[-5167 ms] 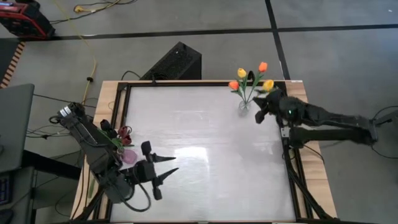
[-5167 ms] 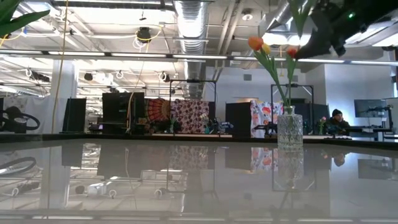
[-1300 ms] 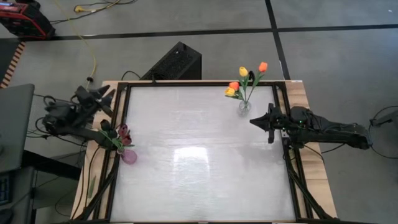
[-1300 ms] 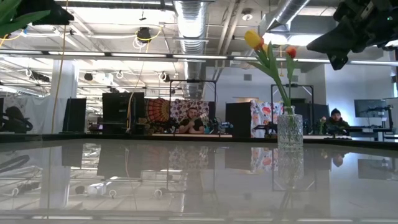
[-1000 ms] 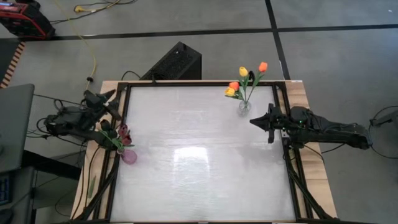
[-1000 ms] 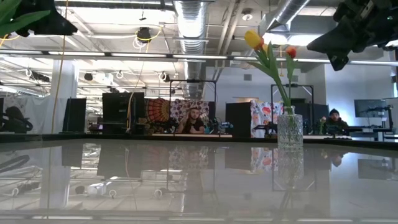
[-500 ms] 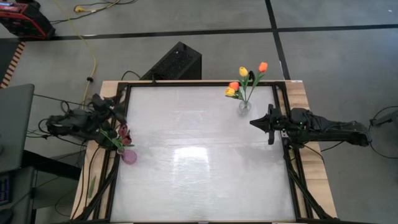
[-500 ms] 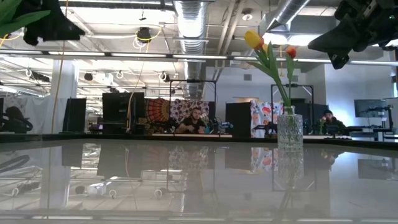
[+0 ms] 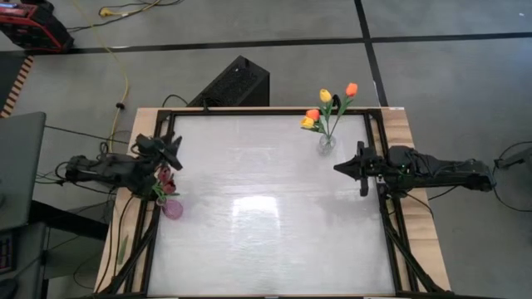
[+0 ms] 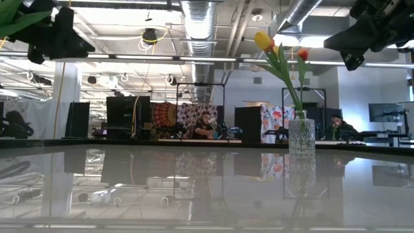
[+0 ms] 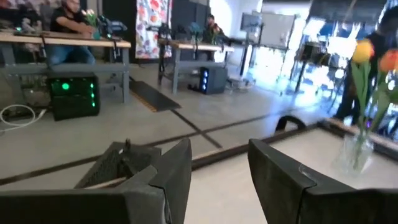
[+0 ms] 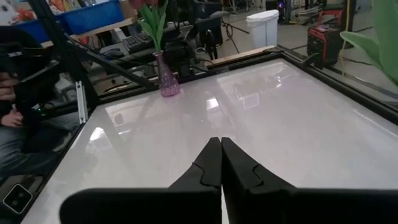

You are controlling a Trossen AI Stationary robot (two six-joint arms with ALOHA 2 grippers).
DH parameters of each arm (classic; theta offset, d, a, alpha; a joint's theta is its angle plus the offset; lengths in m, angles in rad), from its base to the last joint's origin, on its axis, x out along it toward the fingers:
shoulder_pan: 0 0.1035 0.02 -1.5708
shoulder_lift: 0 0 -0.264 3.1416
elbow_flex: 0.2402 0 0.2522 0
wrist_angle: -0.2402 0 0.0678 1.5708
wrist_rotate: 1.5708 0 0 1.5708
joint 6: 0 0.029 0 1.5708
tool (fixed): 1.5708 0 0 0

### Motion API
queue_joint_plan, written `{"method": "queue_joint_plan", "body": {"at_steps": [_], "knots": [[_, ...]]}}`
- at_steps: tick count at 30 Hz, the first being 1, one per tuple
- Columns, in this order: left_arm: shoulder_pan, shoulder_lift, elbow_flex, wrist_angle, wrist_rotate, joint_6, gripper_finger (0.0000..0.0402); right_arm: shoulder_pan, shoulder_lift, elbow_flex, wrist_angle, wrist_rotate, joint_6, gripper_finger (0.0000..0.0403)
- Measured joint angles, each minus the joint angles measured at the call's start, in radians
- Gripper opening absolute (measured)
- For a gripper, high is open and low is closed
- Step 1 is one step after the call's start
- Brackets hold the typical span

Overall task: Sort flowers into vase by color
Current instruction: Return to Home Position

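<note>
Surface (image 9: 266, 216) shows no loose tulip lying on it, so the sorting looks finished and only the retreat of the arms is left. The left arm lies folded along the left edge, its left hand (image 11: 217, 168) held moderately wide and empty, hovering just above the dark red heads. The right arm stretches in from the right edge, its right hand (image 12: 221, 163) pinched fully together, holding nothing, near the clear vase but apart from it. That clear vase (image 9: 327, 142) stands at the far right corner and carries the yellow and orange tulips (image 9: 324, 96). A pink vase (image 9: 173, 208) at the left edge holds the dark red tulips (image 9: 164, 175). A thin green strip (image 9: 123, 247) on the left rim is too small to identify.
</note>
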Motion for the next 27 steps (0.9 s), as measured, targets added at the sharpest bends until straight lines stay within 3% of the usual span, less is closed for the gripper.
{"method": "queue_joint_plan", "body": {"at_steps": [3, 13, 17, 27], "knots": [[0.016, -0.002, -0.017, 0.024, 0.033, 0.019, 0.0148, 0.008, 0.000, 0.000, -0.001, 0.000, 0.000, 0.0025], [0.086, -0.001, -0.189, 0.220, 0.325, 0.112, 0.0148, 0.018, 0.000, 0.000, -0.004, 0.000, -0.027, 0.0024], [0.127, -0.001, -0.201, 0.241, 0.482, 0.137, 0.0148, 0.018, 0.000, 0.000, -0.004, 0.000, -0.029, 0.0024], [0.187, -0.001, -0.201, 0.219, 0.710, 0.160, 0.0105, 0.018, 0.000, 0.000, -0.004, -0.001, -0.032, 0.0024]]}}
